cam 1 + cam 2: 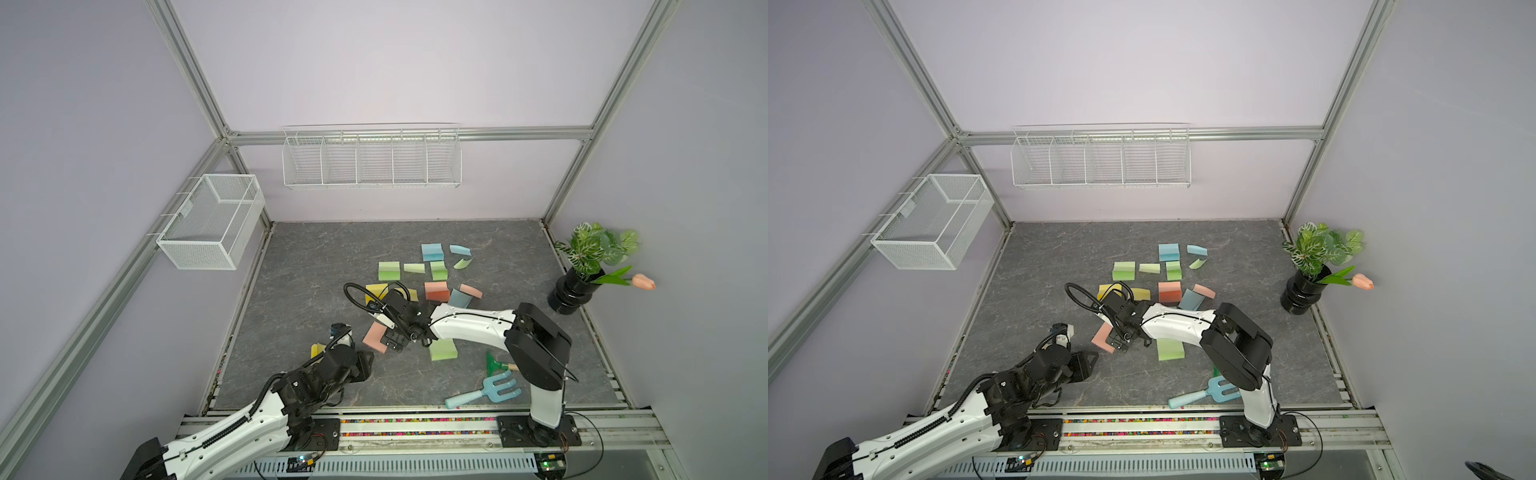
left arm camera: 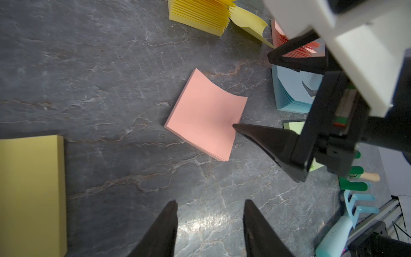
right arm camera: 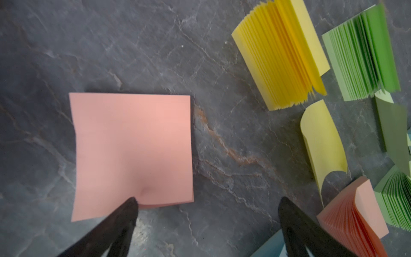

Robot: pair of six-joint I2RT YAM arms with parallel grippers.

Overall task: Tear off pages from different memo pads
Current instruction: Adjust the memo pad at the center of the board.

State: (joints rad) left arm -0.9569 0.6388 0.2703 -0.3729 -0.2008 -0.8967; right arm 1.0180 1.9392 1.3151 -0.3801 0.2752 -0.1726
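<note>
A salmon memo pad (image 3: 131,151) lies flat on the grey slate, also seen from the left wrist (image 2: 204,115) and in a top view (image 1: 375,336). My right gripper (image 3: 208,200) is open and wide. One fingertip (image 3: 130,205) presses a dent into the pad's top sheet near its edge; the other is over bare slate. My left gripper (image 2: 210,201) hovers open over bare slate with nothing between its fingers, a short way from the salmon pad. A yellow memo pad (image 2: 31,195) lies beside it. A loose curled yellow page (image 3: 322,142) rests near a fanned yellow pad (image 3: 280,53).
Fanned green (image 3: 360,51) and salmon (image 3: 355,220) pads and a blue pad (image 2: 293,89) crowd the right gripper's far side. More pads and loose pages lie behind (image 1: 432,266). A blue toy fork (image 1: 482,392) and a black vase (image 1: 575,291) stand at the right.
</note>
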